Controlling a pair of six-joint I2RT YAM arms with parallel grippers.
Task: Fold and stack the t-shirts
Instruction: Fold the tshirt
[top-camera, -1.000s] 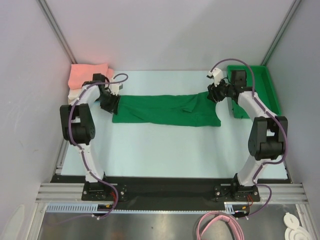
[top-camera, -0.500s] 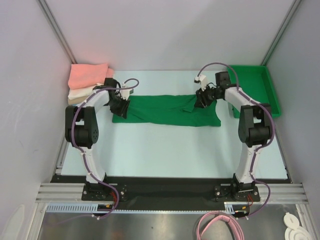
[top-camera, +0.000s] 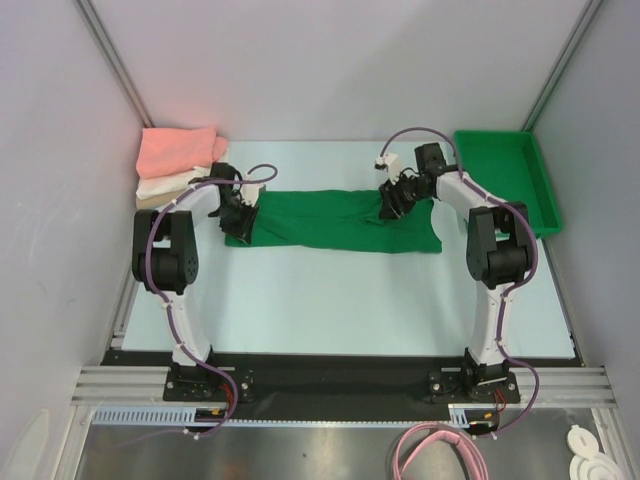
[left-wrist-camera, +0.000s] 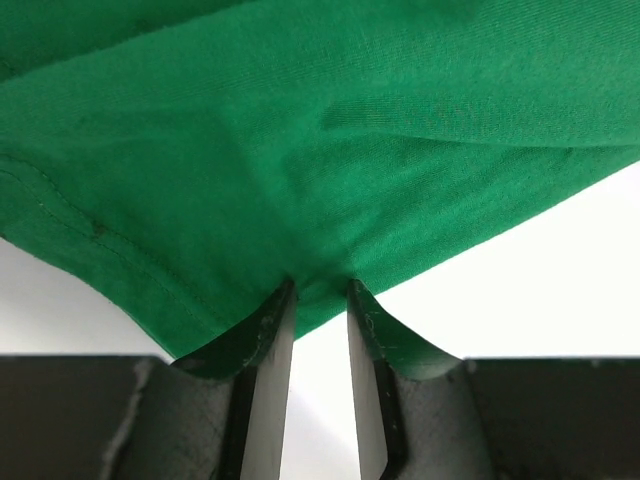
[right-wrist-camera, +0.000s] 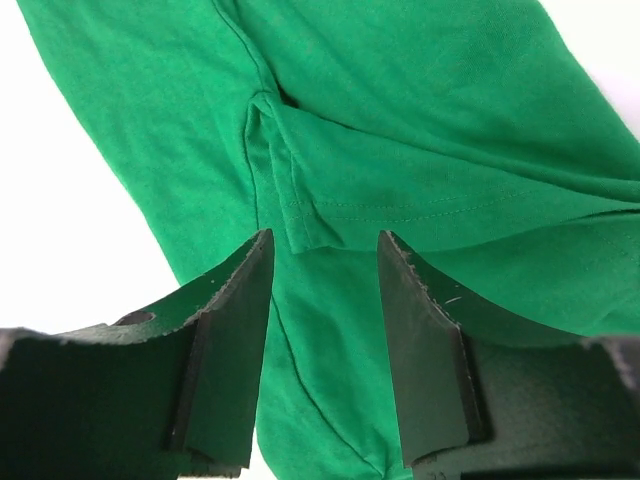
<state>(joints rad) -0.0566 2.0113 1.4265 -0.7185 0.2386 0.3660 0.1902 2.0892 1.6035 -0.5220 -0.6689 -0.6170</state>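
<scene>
I work on a pale, faintly blue table (top-camera: 330, 300) under even light that throws only soft shadows. Plain grey walls close me in: a back wall (top-camera: 330, 70), a left wall (top-camera: 50, 200) and a right wall (top-camera: 610, 220). A metal strut (top-camera: 110, 60) runs up the far left corner, and another (top-camera: 565, 60) up the far right. A green bin (top-camera: 505, 175) sits at the table's far right. Along my near edge lie a black plate (top-camera: 330, 385) and an aluminium rail (top-camera: 120, 385), then a steel sheet (top-camera: 300, 455) with white discs (top-camera: 590, 455).

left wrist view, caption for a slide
Left end effector part open just over the edge of the green shirt.
</scene>
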